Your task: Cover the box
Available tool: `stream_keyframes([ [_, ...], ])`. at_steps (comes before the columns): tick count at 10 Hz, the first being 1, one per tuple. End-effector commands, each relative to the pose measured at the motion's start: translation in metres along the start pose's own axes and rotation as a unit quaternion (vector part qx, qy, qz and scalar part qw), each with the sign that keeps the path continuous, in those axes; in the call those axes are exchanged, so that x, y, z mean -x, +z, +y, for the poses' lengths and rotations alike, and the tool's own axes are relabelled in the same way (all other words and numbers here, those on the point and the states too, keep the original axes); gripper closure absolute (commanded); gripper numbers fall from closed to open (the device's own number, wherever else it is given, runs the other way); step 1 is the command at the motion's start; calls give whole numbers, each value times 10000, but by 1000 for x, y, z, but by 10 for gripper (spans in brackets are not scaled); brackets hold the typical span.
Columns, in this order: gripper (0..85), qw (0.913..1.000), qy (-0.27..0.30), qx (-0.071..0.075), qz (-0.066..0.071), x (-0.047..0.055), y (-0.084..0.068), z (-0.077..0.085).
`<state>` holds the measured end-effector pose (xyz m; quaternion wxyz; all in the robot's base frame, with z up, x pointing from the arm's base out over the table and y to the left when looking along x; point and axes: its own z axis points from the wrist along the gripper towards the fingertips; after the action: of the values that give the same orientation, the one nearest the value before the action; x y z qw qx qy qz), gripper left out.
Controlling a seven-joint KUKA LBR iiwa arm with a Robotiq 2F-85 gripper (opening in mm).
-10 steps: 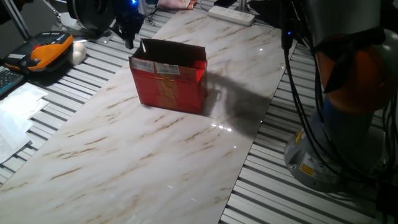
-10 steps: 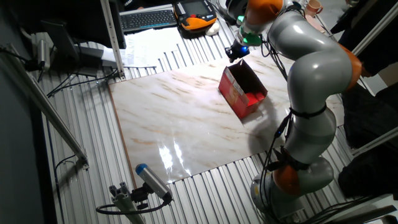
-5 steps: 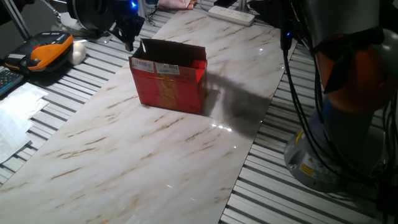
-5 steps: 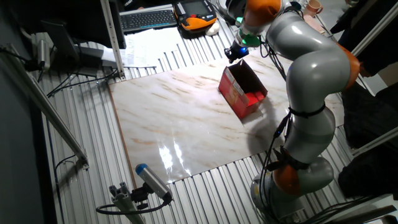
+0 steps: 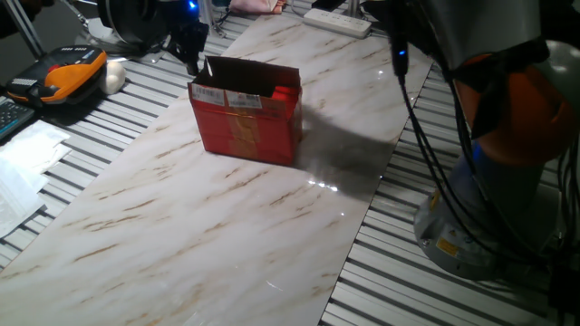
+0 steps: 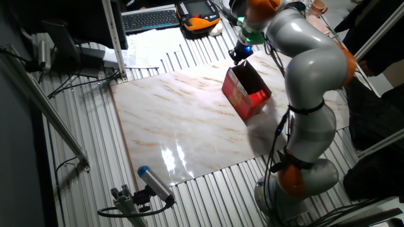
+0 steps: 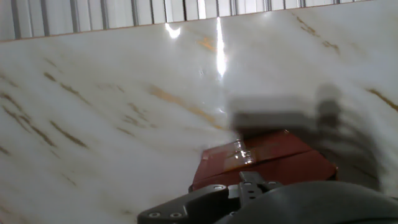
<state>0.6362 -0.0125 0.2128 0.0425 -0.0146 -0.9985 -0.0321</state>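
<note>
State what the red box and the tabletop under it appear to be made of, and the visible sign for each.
The box: likely thin cardboard, with a matte red printed outside, brown uncoated inner flaps standing up at the open top, and stuck-on white labels. The tabletop: a polished marble-look slab, white with tan veins, mirroring the lights sharply; whether real stone or laminate cannot be told.

The small rectangular cardboard box (image 5: 246, 122) is red with a strip of brownish tape and white labels; the marble tabletop (image 5: 190, 226) is cream, brown-veined.

Marble glare, arm shadow, perhaps blurry close-up.
</note>
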Motion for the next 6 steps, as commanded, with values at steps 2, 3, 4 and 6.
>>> stream_keyframes([
  [2,850,9997,-127,-99,158,-1,0,0],
  [3,850,9993,-213,-164,266,-1,0,1],
  [4,850,9986,-290,-290,328,-1,2,3],
  [6,850,9981,-330,-387,360,-6,5,5],
])
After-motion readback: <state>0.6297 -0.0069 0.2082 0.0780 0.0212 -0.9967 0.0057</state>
